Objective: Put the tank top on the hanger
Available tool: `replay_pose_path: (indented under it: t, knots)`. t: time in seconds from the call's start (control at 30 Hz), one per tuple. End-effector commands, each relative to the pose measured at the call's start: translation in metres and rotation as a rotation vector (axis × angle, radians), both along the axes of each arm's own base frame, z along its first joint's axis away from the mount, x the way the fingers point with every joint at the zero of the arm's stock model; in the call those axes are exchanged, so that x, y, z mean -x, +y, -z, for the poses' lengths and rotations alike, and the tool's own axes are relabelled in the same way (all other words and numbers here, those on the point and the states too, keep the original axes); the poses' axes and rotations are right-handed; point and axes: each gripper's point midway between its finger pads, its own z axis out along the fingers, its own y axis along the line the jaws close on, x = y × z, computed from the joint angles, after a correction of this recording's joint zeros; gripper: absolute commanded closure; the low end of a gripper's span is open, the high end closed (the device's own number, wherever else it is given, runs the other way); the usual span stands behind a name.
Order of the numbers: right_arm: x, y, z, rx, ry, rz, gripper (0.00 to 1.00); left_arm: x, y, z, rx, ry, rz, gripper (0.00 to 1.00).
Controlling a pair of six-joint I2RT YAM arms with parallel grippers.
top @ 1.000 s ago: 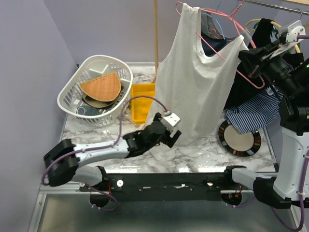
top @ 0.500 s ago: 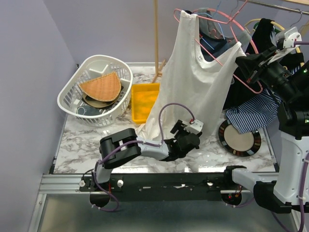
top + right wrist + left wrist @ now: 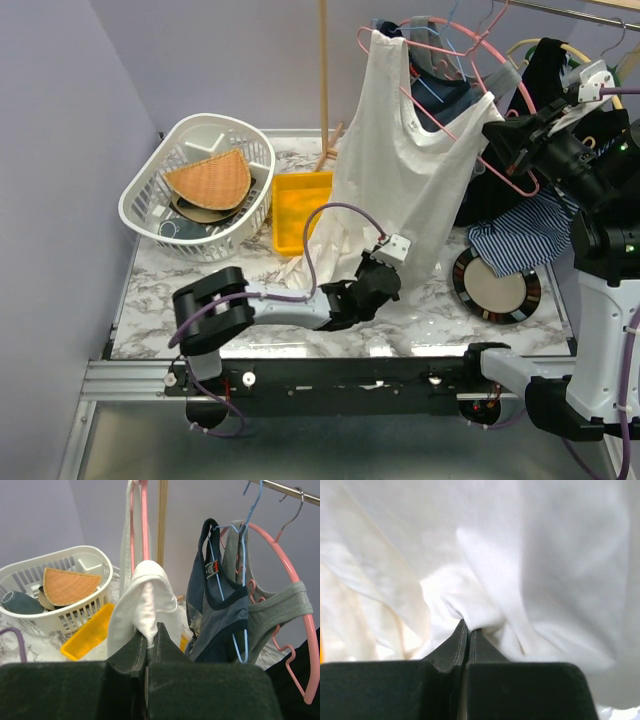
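Observation:
The off-white tank top (image 3: 400,170) hangs above the table, and its lower edge trails onto the marble. One shoulder strap is looped over the slim pink wire hanger (image 3: 440,115) at the top. My right gripper (image 3: 497,128) holds the other strap up, shut on a bunched fold of it (image 3: 152,630). In the right wrist view the hanger (image 3: 145,520) rises just behind that fold of the tank top (image 3: 145,595). Low down, my left gripper (image 3: 378,283) is shut on the tank top's fabric (image 3: 545,555) near the hem, its jaws pinching a fold (image 3: 469,627).
A white basket (image 3: 150,215) with a woven piece stands at back left, a yellow tray (image 3: 295,215) beside it. A round disc (image 3: 497,285) lies at the right. A wooden pole (image 3: 323,70) rises behind. Other garments and a thick pink hanger (image 3: 295,580) crowd the rail at right.
My left gripper swung rightward along the hem and closed on the fabric; it was open a second ago. The right gripper stayed shut on the strap, shifting only slightly.

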Motion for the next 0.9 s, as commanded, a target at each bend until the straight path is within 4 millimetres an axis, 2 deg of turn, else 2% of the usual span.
replay_pose_path:
  t: [0.0,0.13,0.17,0.23,0.27,0.3,0.33,0.37,0.43,0.47,0.5,0.53,0.57,0.6,0.63,0.67,0.7,0.73,0.77,0.8,0.83,0.87]
  knots:
    - [0.007,0.002,-0.017,0.000,-0.075,-0.018,0.99,-0.021,0.015,-0.075,0.162,-0.056,0.032,1.00]
    - [0.006,0.002,-0.018,0.008,-0.082,-0.017,0.99,-0.056,0.041,-0.141,0.286,-0.088,0.040,1.00]
    - [0.004,0.001,-0.017,0.012,-0.083,-0.015,1.00,-0.067,0.044,-0.167,0.332,-0.112,0.040,1.00]
    - [0.001,0.001,-0.020,0.019,-0.091,-0.016,1.00,-0.090,0.059,-0.194,0.356,-0.137,0.030,1.00]
    - [0.000,0.001,-0.022,0.024,-0.097,-0.014,1.00,-0.097,0.061,-0.230,0.390,-0.186,0.030,1.00]
    - [-0.007,0.000,-0.021,0.028,-0.092,-0.012,1.00,-0.108,0.070,-0.247,0.403,-0.212,0.014,1.00]
    - [-0.010,0.000,-0.023,0.029,-0.094,-0.008,1.00,-0.115,0.071,-0.258,0.407,-0.227,0.009,1.00]
    - [-0.010,-0.001,-0.031,0.030,-0.117,-0.002,0.99,-0.118,0.075,-0.293,0.451,-0.278,0.007,1.00]
    - [-0.020,-0.002,-0.036,0.030,-0.122,0.002,1.00,-0.133,0.080,-0.315,0.476,-0.315,-0.012,1.00]
    - [-0.017,-0.001,-0.050,0.028,-0.156,0.002,0.99,-0.135,0.087,-0.346,0.517,-0.364,-0.021,1.00]
    - [-0.019,-0.002,-0.056,0.027,-0.168,0.003,1.00,-0.140,0.089,-0.356,0.523,-0.383,-0.031,1.00]
    - [-0.029,-0.001,-0.056,0.023,-0.158,0.000,0.99,-0.154,0.093,-0.357,0.517,-0.396,-0.062,1.00]
    - [-0.030,-0.001,-0.062,0.019,-0.171,-0.003,1.00,-0.157,0.099,-0.383,0.551,-0.437,-0.079,1.00]
    - [-0.028,0.000,-0.072,0.015,-0.194,-0.004,0.99,-0.163,0.101,-0.390,0.556,-0.452,-0.090,1.00]
    - [-0.032,0.001,-0.073,0.012,-0.192,-0.010,0.99,-0.179,0.098,-0.378,0.539,-0.436,-0.117,1.00]
    - [-0.042,0.002,-0.070,0.010,-0.179,-0.021,0.99,-0.187,0.109,-0.396,0.570,-0.464,-0.137,1.00]
    - [-0.046,0.003,-0.069,0.010,-0.177,-0.026,0.99,-0.195,0.110,-0.396,0.576,-0.463,-0.142,1.00]
    - [-0.051,0.004,-0.067,0.009,-0.170,-0.029,1.00,-0.209,0.105,-0.383,0.577,-0.435,-0.149,1.00]
    - [-0.058,0.005,-0.061,0.014,-0.158,-0.042,1.00,-0.215,0.112,-0.389,0.595,-0.446,-0.158,1.00]
    - [-0.062,0.007,-0.057,0.017,-0.150,-0.048,1.00,-0.221,0.110,-0.385,0.596,-0.442,-0.159,1.00]
    - [-0.069,0.007,-0.046,0.018,-0.127,-0.054,1.00,-0.231,0.106,-0.373,0.586,-0.426,-0.165,1.00]
    - [-0.075,0.002,-0.041,0.030,-0.126,-0.047,0.99,-0.236,0.106,-0.369,0.593,-0.421,-0.170,1.00]
